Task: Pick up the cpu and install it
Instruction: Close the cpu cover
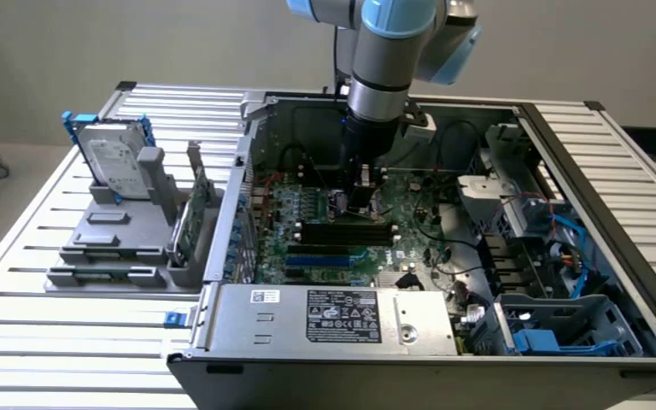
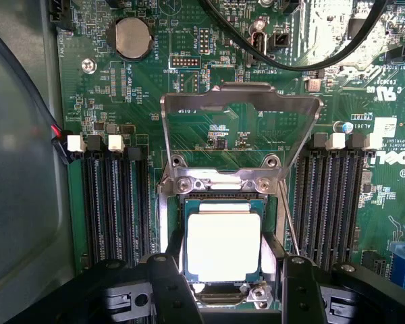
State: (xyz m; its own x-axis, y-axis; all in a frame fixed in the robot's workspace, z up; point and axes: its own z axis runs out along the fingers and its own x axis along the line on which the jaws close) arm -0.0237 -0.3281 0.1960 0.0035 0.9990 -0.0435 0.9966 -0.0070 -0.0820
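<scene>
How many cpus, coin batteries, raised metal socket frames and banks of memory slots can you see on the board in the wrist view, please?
cpu: 1
coin battery: 1
raised socket frame: 1
banks of memory slots: 2
Total: 5

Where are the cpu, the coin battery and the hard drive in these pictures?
cpu (image 2: 224, 246): wrist view, middle of its silvery top.
coin battery (image 2: 133, 37): wrist view, centre of its round face.
hard drive (image 1: 114, 158): exterior view, middle of its silver face.
</scene>
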